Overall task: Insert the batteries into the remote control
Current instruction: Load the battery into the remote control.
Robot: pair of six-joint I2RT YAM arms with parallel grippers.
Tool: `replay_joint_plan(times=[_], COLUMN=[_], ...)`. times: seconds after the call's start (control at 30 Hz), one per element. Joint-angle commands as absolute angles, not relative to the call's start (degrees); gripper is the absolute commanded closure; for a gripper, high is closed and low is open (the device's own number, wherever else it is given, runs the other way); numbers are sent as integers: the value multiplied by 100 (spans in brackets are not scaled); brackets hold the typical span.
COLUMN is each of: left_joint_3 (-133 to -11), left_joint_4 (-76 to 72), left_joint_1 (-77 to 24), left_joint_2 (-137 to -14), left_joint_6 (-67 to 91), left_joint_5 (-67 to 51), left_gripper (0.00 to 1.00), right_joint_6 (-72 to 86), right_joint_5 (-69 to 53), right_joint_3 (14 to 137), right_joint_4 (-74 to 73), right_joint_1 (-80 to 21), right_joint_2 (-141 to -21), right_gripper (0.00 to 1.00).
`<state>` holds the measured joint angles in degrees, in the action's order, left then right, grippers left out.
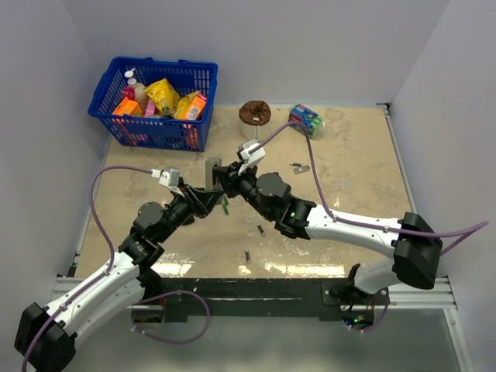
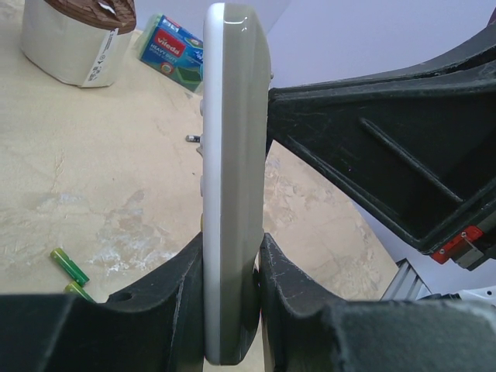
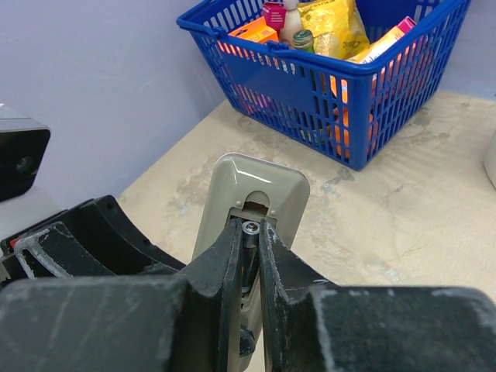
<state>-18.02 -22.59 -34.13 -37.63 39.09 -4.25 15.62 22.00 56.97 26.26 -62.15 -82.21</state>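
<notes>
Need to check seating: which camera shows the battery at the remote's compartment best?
Right wrist: the battery sits between the fingers of the right gripper at the open compartment in the remote control. Left wrist shows only the remote's edge, clamped by the left gripper; top external shows it tiny, battery hidden.

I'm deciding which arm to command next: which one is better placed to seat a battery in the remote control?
Right. The right tool pinches a battery at the open compartment in the back of the remote control; the left tool only clamps that remote control on edge.
</notes>
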Motion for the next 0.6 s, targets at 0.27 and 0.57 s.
replay_joint_plan(times=[0.27,0.57], left_joint_3=[-2101,-2013], left_joint_4=[-3436,-3419], left_joint_1=[-3401,-3401], left_joint_2=[-3709,-3762], left_joint_6=[3893,4192], left_joint_5=[-545,-527], left_gripper=[100,100], right_joint_6=[1459,1327], right_joint_5=[2558,2514], right_joint_3=[5941,5652], right_joint_4=[1661,2319], right_joint_1=[-6179,-6179], right_joint_2=[-8385,-8174], right_gripper=[86,90])
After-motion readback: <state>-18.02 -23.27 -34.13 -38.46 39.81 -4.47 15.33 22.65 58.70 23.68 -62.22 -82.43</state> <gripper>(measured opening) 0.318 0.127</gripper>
